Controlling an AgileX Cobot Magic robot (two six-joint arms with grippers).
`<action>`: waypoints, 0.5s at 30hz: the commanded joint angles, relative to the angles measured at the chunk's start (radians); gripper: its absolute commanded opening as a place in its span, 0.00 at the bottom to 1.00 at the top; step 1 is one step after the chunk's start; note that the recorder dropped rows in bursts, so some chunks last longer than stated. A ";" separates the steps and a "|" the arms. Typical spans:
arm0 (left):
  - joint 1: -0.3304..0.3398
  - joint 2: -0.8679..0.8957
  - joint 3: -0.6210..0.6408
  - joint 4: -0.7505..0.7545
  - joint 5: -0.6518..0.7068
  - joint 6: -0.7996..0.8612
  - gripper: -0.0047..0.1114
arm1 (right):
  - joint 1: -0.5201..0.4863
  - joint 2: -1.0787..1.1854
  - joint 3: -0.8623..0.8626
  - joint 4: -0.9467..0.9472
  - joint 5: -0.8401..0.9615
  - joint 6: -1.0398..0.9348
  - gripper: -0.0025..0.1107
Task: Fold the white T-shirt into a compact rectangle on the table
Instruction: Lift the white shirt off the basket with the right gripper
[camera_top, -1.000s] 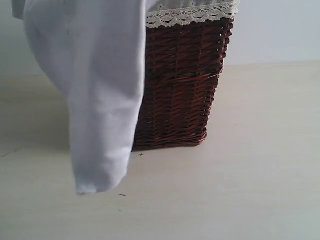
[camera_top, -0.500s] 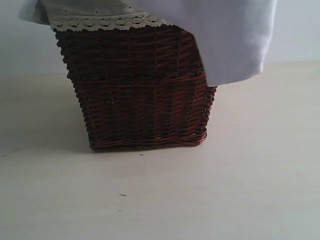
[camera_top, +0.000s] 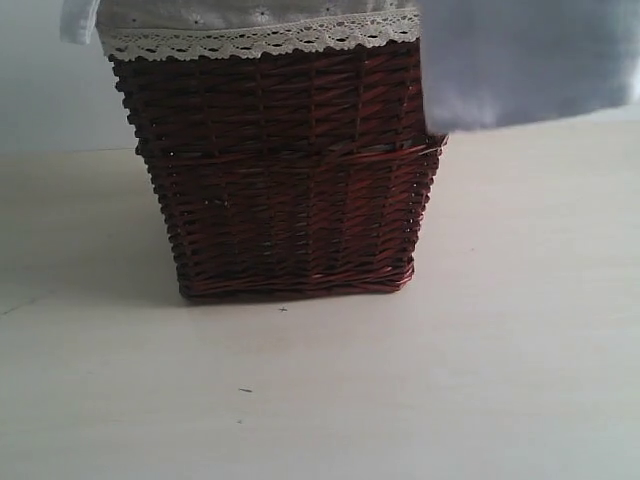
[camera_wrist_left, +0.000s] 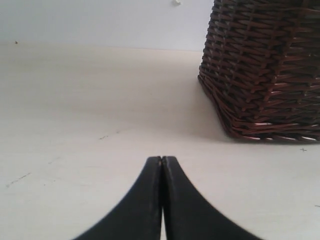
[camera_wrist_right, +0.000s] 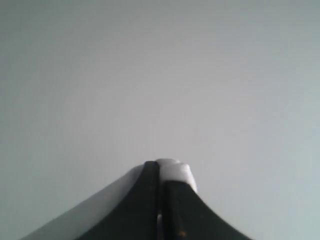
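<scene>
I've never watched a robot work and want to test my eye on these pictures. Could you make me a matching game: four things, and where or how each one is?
Things:
1. the white T-shirt
2. wicker basket
3. left gripper
4. right gripper

States:
A. shut, with nothing between its fingers
B. standing on the table
C. hanging in the air, upper right of the exterior view
D. shut, pinching a bit of the T-shirt

Pairs: 1-C, 2-B, 3-A, 4-D
</scene>
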 joint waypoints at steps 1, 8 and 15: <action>-0.008 -0.007 -0.001 -0.004 -0.005 0.008 0.04 | -0.079 -0.013 -0.078 0.013 -0.071 0.003 0.02; -0.008 -0.007 -0.001 -0.004 -0.005 0.008 0.04 | -0.153 -0.013 -0.168 0.013 -0.020 0.076 0.02; -0.008 -0.007 -0.001 -0.004 -0.005 0.008 0.04 | -0.153 -0.013 -0.299 0.013 -0.023 0.076 0.02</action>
